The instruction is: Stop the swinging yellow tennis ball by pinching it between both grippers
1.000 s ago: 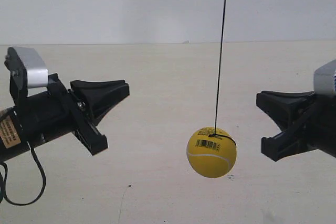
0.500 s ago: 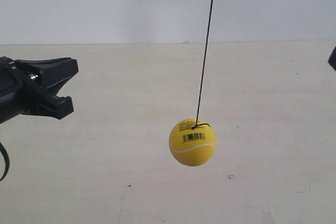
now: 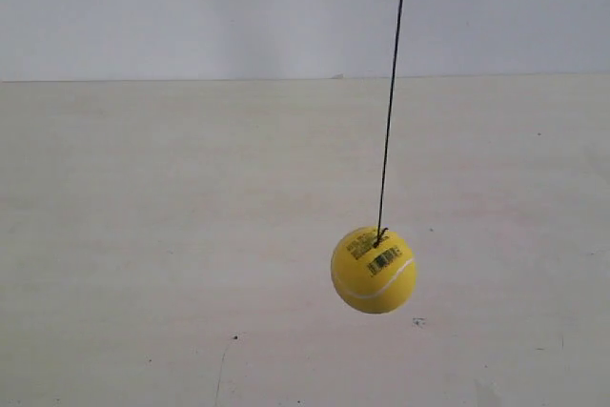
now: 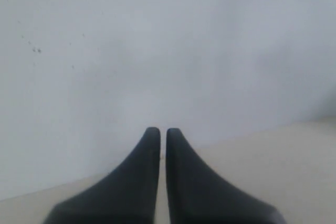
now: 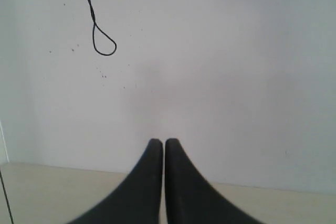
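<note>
— Where's the ball?
— Your ball (image 3: 374,270) hangs free on its string (image 3: 389,102) over the counter (image 3: 143,235).
— And the arms?
— Your left end effector (image 4: 159,132) is pressed together, empty. The right end effector (image 5: 157,142) is the same, and beyond it a looped cord (image 5: 100,40) hangs, perhaps against the wall.

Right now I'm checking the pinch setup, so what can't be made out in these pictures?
Exterior view: both grippers outside the frame; string cut off by the top edge.
Ball: barcode print too small to read.
Wrist views show left gripper and right gripper, but the ball is outside both frames.
</note>
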### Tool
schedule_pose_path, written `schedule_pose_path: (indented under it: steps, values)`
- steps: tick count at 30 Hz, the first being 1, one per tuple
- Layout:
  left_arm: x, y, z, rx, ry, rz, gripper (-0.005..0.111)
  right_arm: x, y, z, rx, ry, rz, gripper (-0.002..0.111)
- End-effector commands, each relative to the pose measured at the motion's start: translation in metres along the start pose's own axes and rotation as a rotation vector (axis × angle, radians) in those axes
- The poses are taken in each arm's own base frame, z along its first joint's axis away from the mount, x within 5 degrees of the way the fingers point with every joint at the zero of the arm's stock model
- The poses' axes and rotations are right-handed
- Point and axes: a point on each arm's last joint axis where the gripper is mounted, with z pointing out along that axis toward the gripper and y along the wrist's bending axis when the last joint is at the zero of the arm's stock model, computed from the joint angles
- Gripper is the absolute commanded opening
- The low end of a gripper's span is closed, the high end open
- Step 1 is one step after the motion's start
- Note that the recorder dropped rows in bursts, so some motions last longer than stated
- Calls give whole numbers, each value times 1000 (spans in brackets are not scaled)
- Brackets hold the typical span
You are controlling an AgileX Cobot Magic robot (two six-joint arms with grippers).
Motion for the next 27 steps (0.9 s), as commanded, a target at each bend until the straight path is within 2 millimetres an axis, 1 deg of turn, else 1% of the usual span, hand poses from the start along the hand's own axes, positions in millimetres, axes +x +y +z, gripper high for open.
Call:
schedule_pose_path:
  steps: [1,6,16,21,27]
  values:
    - [-12,0,-26,-22,-80,-7,5,-4,0,-7,5,-27,2,0]
    - [-23,-1,-51,-33,-173,0,5,-4,0,-9,8,-33,6,0]
    - [-34,-2,-88,-45,-321,7,5,-4,0,-9,11,-29,13,0]
    - [-35,-3,-98,-48,-360,9,5,-3,-1,-9,15,-21,13,0]
    - [-31,-1,-103,-67,-322,5,5,-1,-2,-9,25,-4,23,0]
